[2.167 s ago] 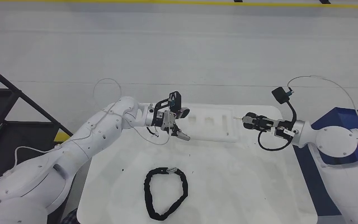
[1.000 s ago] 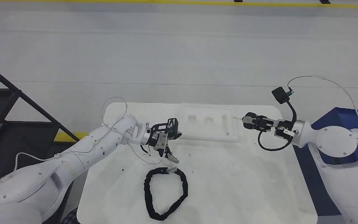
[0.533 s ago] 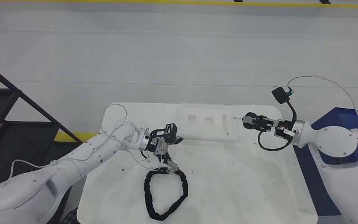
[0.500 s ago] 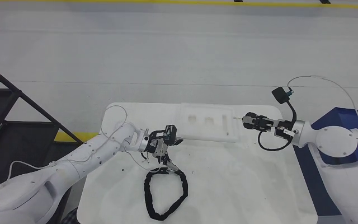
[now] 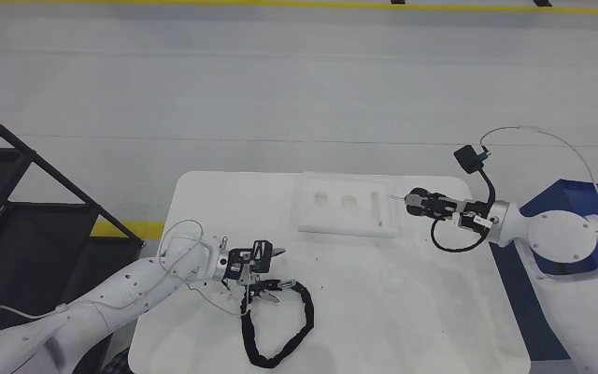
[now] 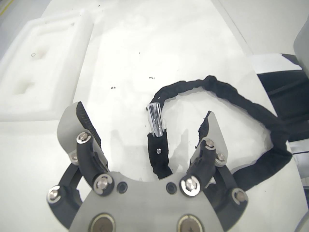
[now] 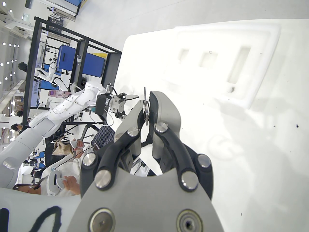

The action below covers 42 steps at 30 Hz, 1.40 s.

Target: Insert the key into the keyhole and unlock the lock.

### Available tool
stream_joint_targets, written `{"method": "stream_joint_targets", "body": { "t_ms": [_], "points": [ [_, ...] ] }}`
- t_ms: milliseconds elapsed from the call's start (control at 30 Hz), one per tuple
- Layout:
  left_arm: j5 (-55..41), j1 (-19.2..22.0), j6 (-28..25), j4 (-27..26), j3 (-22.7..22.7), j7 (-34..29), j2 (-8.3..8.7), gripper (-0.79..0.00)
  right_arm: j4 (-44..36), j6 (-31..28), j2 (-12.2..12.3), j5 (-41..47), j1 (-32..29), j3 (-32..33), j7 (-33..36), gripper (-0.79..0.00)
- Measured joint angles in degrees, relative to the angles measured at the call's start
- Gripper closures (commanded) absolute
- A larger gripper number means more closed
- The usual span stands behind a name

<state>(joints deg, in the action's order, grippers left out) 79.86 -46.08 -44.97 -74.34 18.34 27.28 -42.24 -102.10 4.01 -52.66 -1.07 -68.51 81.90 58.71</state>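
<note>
Left arm has come down from the foam tray (image 5: 313, 222) to the near-left part of the table (image 5: 420, 309); I see the left gripper (image 5: 271, 291) low over the chain lock (image 5: 301, 323), fingers spread wide, one either side of the lock's chrome cylinder (image 6: 155, 121), neither touching it; the black-sleeved chain runs off from the cylinder in a loop, flat on the table; right arm hasn't moved; right gripper (image 5: 409, 200) hangs at the tray's right end, fingers pinched on the key (image 7: 145, 92), blade poking out past the tips; I can't make out the keyhole; key and lock well apart.
</note>
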Motion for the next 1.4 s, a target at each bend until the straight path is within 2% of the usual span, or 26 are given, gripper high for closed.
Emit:
{"method": "stream_joint_targets", "body": {
  "t_ms": [133,533,567,633,733,833,867,967,1033,1133,1167,1400],
  "points": [
    [0.43,-0.97,-1.42,-0.1,0.11,-4.26,-0.34,-0.785,0.0,0.0,0.0,0.0,0.0,0.0,0.0,0.0],
    [0.85,-3.14,0.79,2.19,1.39,-3.72,-2.22,-0.785,0.0,0.0,0.0,0.0,0.0,0.0,0.0,0.0],
    [0.96,-3.22,0.83,2.4,1.48,-3.73,-2.37,-0.754,0.0,0.0,0.0,0.0,0.0,0.0,0.0,0.0],
    [1.22,-3.39,0.79,2.96,1.7,-3.62,-2.66,-0.6,0.0,0.0,0.0,0.0,0.0,0.0,0.0,0.0],
    [1.78,-3.6,0.63,3.58,1.97,-3.51,-3.08,-0.554,0.0,0.0,0.0,0.0,0.0,0.0,0.0,0.0],
    [2.76,-3.78,0.63,3.92,2.12,-3.42,-3.52,-0.465,0.0,0.0,0.0,0.0,0.0,0.0,0.0,0.0],
    [3.12,-3.84,0.69,4.07,2.15,-3.48,-3.65,-0.388,0.0,0.0,0.0,0.0,0.0,0.0,0.0,0.0],
    [3.83,-4.06,1.21,4.66,2.36,-3.73,-4.12,-0.345,0.0,0.0,0.0,0.0,0.0,0.0,0.0,0.0],
    [4.17,-4.24,1.58,4.91,2.55,-3.85,-4.43,-0.28,0.0,0.0,0.0,0.0,0.0,0.0,0.0,0.0],
    [4.29,-4.47,1.74,5.47,2.95,-3.68,-4.79,-0.102,0.0,0.0,0.0,0.0,0.0,0.0,0.0,0.0],
    [4.18,-4.54,1.9,5.72,3.13,-3.76,-4.88,0.0,0.0,0.0,0.0,0.0,0.0,0.0,0.0,0.0],
    [3.05,-5.06,1.43,6.08,4.66,-2.81,-5.32,0.0,0.0,0.0,0.0,0.0,0.0,0.0,0.0,0.0]
  ]
}}
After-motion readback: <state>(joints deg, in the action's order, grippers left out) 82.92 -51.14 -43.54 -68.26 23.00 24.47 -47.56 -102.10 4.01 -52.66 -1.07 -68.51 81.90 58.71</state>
